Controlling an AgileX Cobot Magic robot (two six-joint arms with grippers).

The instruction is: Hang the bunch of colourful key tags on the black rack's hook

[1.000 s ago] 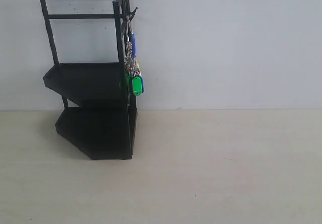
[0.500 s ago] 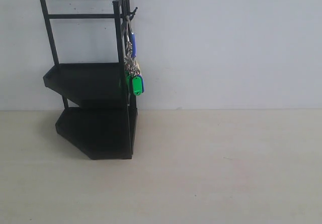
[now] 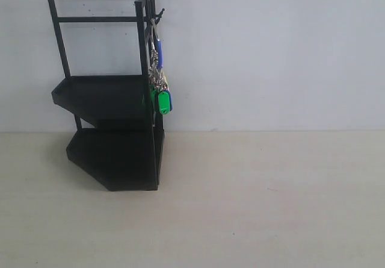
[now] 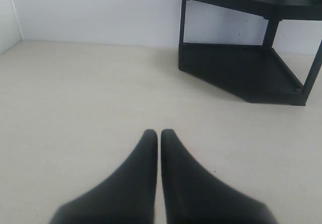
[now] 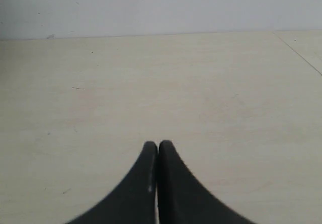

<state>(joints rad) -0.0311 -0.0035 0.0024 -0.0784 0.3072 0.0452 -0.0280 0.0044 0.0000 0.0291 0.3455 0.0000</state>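
The black rack (image 3: 108,99) stands at the back left against the wall. From the hook (image 3: 159,13) on its top corner post hangs the colourful key tag bunch (image 3: 160,84), its silver ring over the prong and green and blue tags dangling beside the upper tray. No arm shows in the exterior view. In the left wrist view my left gripper (image 4: 159,132) is shut and empty over bare table, with the rack (image 4: 246,68) some way beyond it. My right gripper (image 5: 158,144) is also shut and empty over bare table.
A pale wall runs behind the light table (image 3: 252,196). A side wall (image 4: 7,12) shows in the left wrist view, and a table edge line (image 5: 302,53) in the right wrist view.
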